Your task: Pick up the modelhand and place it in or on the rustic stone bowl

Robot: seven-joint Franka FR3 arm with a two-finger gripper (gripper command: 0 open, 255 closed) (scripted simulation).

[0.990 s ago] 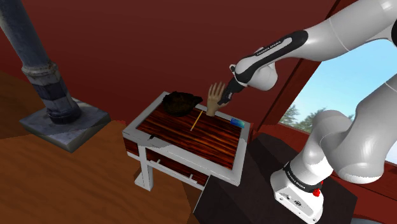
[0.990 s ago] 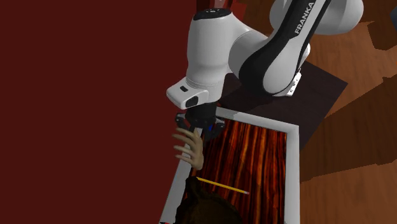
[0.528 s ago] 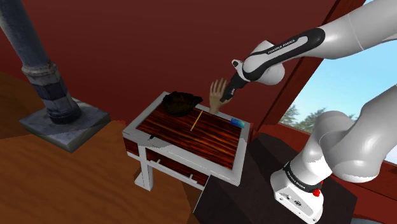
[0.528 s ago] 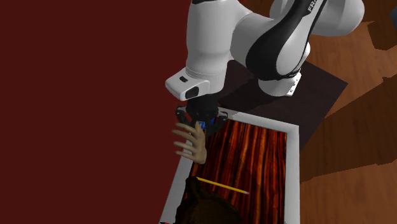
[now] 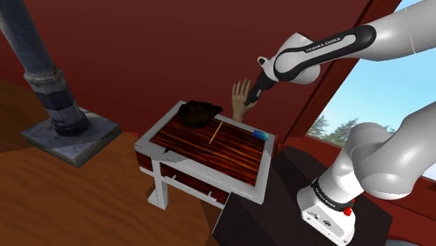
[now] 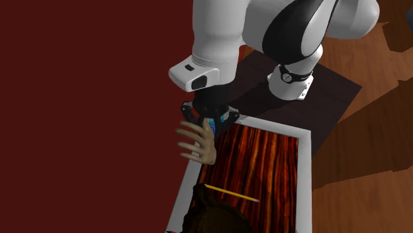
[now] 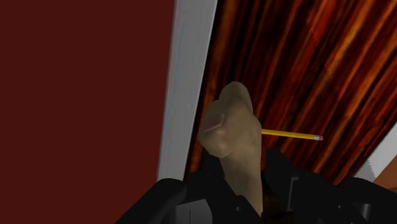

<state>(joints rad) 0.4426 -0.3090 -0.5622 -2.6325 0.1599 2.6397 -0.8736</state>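
step: carry | gripper (image 5: 251,100) grasping modelhand (image 5: 240,96), aloft above desk (image 5: 207,151) | next: shift toward dark bowl (image 5: 199,112) at 8 o'clock (shoulder view), lower, release

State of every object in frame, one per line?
gripper: shut on model hand
model hand: held clear of the table
bowl: on table, nothing visible in it
pencil: lying flat on table
blue object: resting at table edge
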